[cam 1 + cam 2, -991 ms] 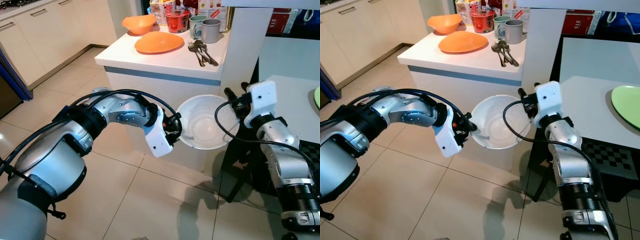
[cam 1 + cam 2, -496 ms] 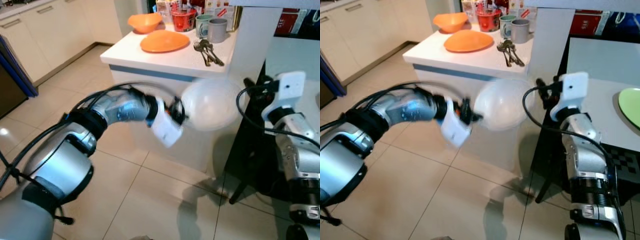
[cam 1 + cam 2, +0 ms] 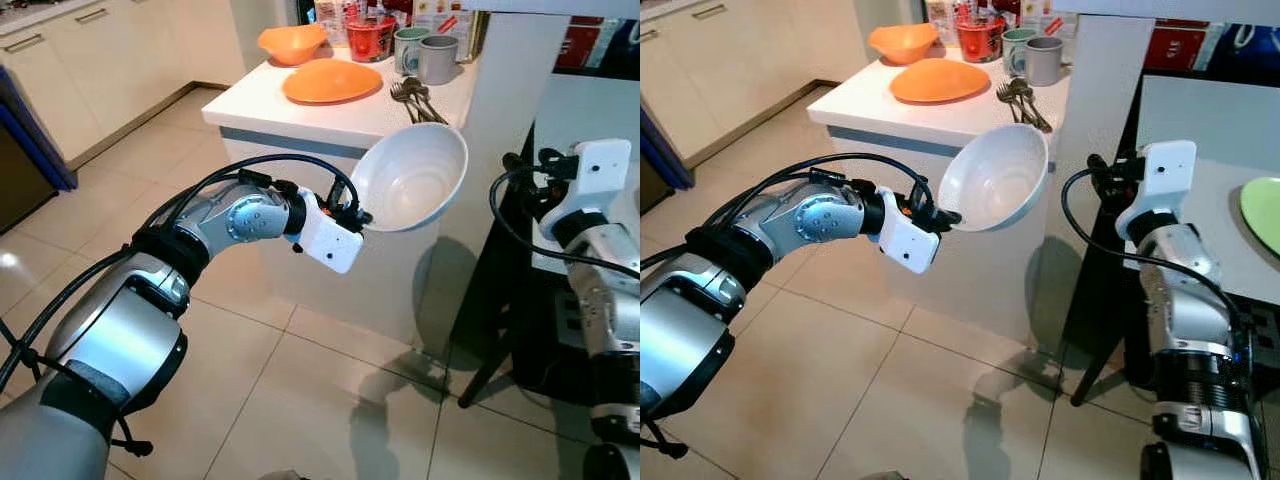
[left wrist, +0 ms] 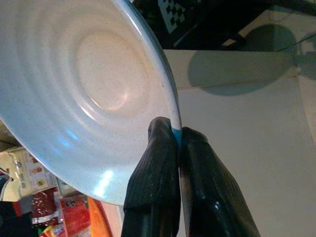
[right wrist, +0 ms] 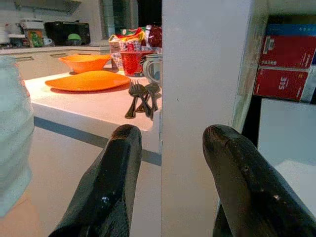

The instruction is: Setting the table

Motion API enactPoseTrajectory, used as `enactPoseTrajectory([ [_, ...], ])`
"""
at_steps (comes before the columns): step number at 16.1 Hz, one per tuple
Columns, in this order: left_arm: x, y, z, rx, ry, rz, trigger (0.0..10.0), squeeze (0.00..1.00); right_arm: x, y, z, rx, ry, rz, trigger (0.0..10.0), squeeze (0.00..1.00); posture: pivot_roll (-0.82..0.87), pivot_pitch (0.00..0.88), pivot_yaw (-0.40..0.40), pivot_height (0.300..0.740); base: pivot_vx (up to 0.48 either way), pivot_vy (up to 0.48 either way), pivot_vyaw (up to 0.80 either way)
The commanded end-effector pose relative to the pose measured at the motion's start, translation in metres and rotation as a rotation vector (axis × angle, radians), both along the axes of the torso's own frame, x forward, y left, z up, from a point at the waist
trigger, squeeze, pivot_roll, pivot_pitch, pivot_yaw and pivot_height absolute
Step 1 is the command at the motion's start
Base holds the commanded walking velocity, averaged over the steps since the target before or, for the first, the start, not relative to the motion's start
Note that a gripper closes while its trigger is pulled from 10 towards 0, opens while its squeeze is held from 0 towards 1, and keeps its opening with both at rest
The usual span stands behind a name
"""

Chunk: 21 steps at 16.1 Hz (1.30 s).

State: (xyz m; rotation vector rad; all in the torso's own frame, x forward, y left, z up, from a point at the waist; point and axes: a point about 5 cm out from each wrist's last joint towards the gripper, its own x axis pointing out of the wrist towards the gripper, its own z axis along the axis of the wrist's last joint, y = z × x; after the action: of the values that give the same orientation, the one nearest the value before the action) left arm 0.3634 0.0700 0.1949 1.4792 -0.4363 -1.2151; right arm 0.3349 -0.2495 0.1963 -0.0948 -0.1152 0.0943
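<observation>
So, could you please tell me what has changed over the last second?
The left gripper, still pinching the rim of the white ceramic bowl, lifted and tilted it up beside the white counter. The right gripper stays open. The orange plate is unmoved.

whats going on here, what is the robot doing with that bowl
The robot stands beside a white counter and holds a white bowl in the air by its rim, pinched in the left gripper. The bowl is tilted, its inside facing the camera. The right gripper is open and holds nothing, off to the bowl's right. On the counter sit an orange plate, an orange bowl, two mugs and some cutlery.
</observation>
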Motion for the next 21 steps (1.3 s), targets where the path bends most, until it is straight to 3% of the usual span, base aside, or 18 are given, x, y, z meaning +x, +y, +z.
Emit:
enactPoseTrajectory([
  [1,0.001,-0.003,0.009,-0.117,0.033,0.018,0.0,0.0,0.002,0.0,0.007,0.029,-0.014,0.004,10.0,0.0,-0.04,0.0,0.105,0.74,0.0,0.0,0.0],
  [3,0.002,-0.011,0.013,-0.306,0.142,0.065,0.0,0.0,0.002,0.006,0.002,0.03,-0.004,0.015,10.0,0.0,-0.05,0.0,0.107,0.74,0.0,0.0,0.0],
  [7,0.006,-0.017,0.018,-0.556,0.258,0.155,0.0,0.0,0.0,0.017,-0.01,0.044,0.026,0.042,10.0,0.0,-0.04,0.0,0.11,0.74,0.0,0.0,0.0],
  [8,0.006,-0.018,0.018,-0.593,0.281,0.162,0.0,0.0,0.0,0.019,-0.011,0.046,0.03,0.046,10.0,0.0,-0.04,0.0,0.109,0.74,0.0,0.0,0.0],
  [12,0.003,-0.019,0.019,-0.605,0.334,0.141,0.0,0.0,0.0,0.019,-0.012,0.042,0.036,0.046,10.0,0.0,-0.04,0.0,0.111,0.74,0.0,0.0,0.0],
  [15,0.004,-0.021,0.023,-0.707,0.399,0.159,0.0,0.0,0.001,0.019,-0.013,0.051,0.039,0.042,10.0,0.0,-0.04,0.0,0.111,0.74,0.0,0.0,0.0],
  [16,0.008,-0.022,0.03,-0.912,0.526,0.213,0.0,0.0,0.001,0.02,-0.016,0.049,0.046,0.039,10.0,0.0,-0.04,0.0,0.111,0.74,0.0,0.0,0.0],
  [19,0.019,-0.018,0.032,-1.221,0.702,0.358,0.0,0.0,0.0,0.024,-0.022,0.044,0.061,0.045,10.0,0.0,-0.04,0.0,0.105,0.74,0.0,0.0,0.0],
  [21,0.02,-0.017,0.026,-1.244,0.713,0.403,0.0,0.0,0.001,0.026,-0.023,0.042,0.064,0.049,10.0,0.0,-0.04,0.0,0.105,0.74,0.0,0.0,0.0],
])
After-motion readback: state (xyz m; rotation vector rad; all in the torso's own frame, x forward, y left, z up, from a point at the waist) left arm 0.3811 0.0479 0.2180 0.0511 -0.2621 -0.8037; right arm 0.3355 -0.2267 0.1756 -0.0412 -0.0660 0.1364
